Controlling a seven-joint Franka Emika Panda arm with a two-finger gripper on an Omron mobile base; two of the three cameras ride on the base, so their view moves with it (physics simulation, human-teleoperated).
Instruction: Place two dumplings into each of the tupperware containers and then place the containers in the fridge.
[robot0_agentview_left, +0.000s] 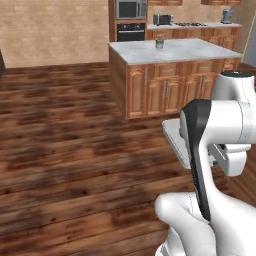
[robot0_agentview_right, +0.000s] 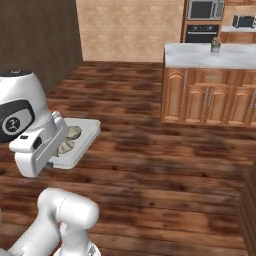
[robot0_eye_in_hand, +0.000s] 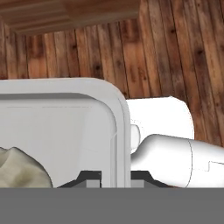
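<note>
In the right base view you find the tupperware container (robot0_agentview_right: 86, 136) at the left of the frame, carried level above the wooden floor (robot0_agentview_right: 150, 165), with the arm's white hand covering its near left end. Two dumplings (robot0_agentview_right: 71, 134) lie inside it, one behind the other, just beside the hand. In the left base view the same container (robot0_agentview_left: 175, 140) shows as a pale slab at the right centre of the frame, partly hidden behind the dark elbow joint of the arm. In the hand view the container (robot0_eye_in_hand: 65, 127) occupies the left and centre of the frame; its rounded corner and raised rim run down the middle, and one dumpling (robot0_eye_in_hand: 19, 168) sits at the lower left against the container floor. The fingers (robot0_eye_in_hand: 116, 178) rise at the bottom centre of the hand view, one dark tip on each side of the container rim, pinching that rim. Beyond the container you see floorboards. In the left base view a kitchen island (robot0_agentview_left: 170, 75) with a pale top and wooden doors stands in the upper right, carrying a small potted plant (robot0_agentview_left: 159, 41). Behind it, at the top of the frame, you see a built-in oven (robot0_agentview_left: 130, 31) with a microwave (robot0_agentview_left: 131, 9) above it.
</note>
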